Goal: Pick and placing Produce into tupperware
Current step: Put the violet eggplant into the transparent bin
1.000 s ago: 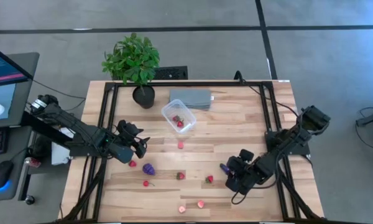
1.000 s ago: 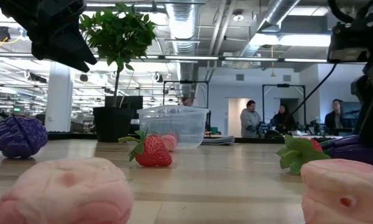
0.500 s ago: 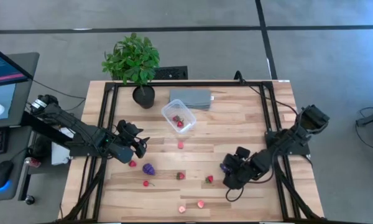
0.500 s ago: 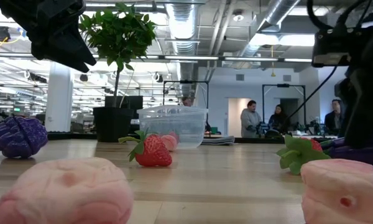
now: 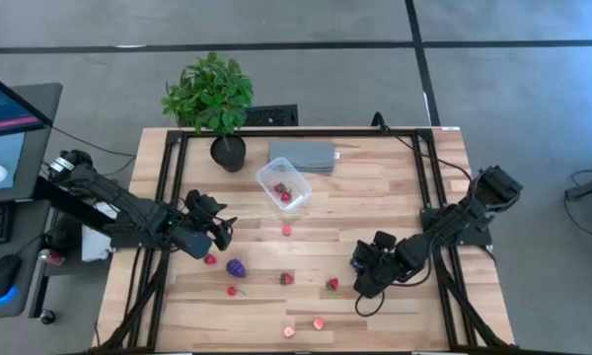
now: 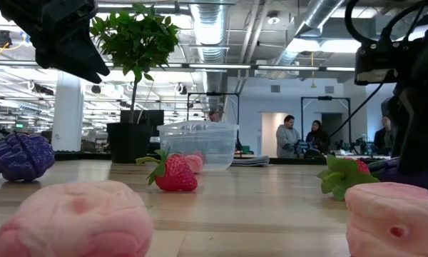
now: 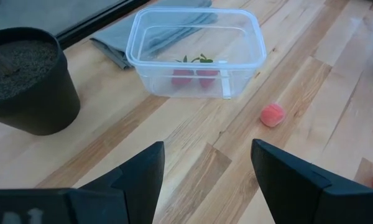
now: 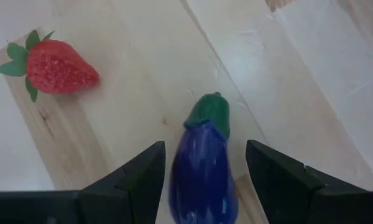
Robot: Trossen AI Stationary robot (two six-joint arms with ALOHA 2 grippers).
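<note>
The produce lies scattered on the wooden table. A dark purple eggplant piece with a green cap lies flat on the wood. My right gripper points steeply down over it, open, one finger on either side and a narrow gap to each. A red strawberry lies just beyond. The clear tupperware stands at the far middle with two strawberries inside. My left gripper hangs open above the table's left part, facing the tupperware.
A purple grape cluster, small red pieces and pink pieces lie along the near half. One pink piece lies near the tupperware. A potted plant and a folded grey cloth are at the far edge.
My right gripper has gone a little toward the table's left edge. It now stands over the eggplant piece, which lay in plain sight beside it a second ago. The eggplant has stayed in place. My left arm has kept still.
</note>
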